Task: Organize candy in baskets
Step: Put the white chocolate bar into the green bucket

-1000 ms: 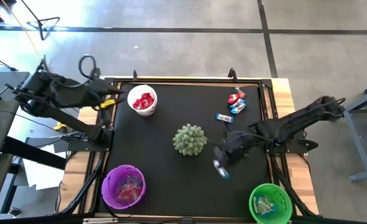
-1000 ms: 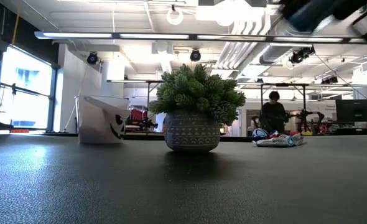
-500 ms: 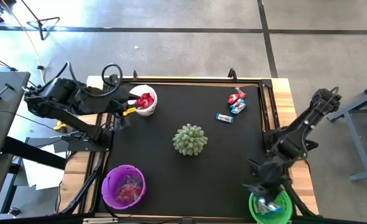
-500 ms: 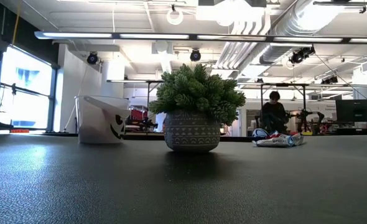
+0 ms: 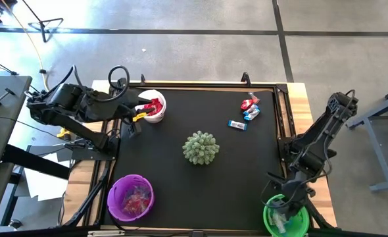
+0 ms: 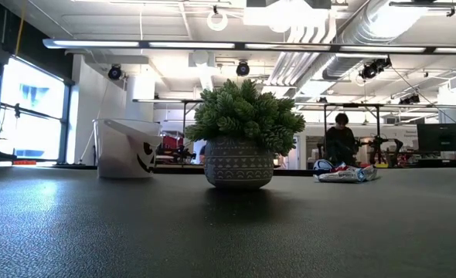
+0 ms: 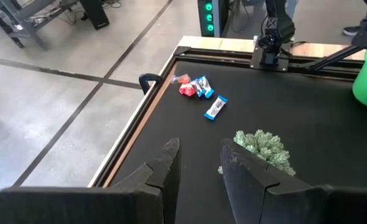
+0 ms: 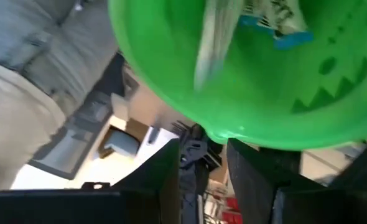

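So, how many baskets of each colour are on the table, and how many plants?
White basket: 1
Purple basket: 1
Green basket: 1
Plant: 1
Total: 4

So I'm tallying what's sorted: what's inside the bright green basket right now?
The bright green round basket holds blue-and-silver wrapped candy. The right tool hovers over it in the high view, hiding part of the inside, so the number of pieces can't be counted.

Glossy green plastic basket [image 8: 252, 93]; matt black rough-grained mat [image 6: 228, 232].
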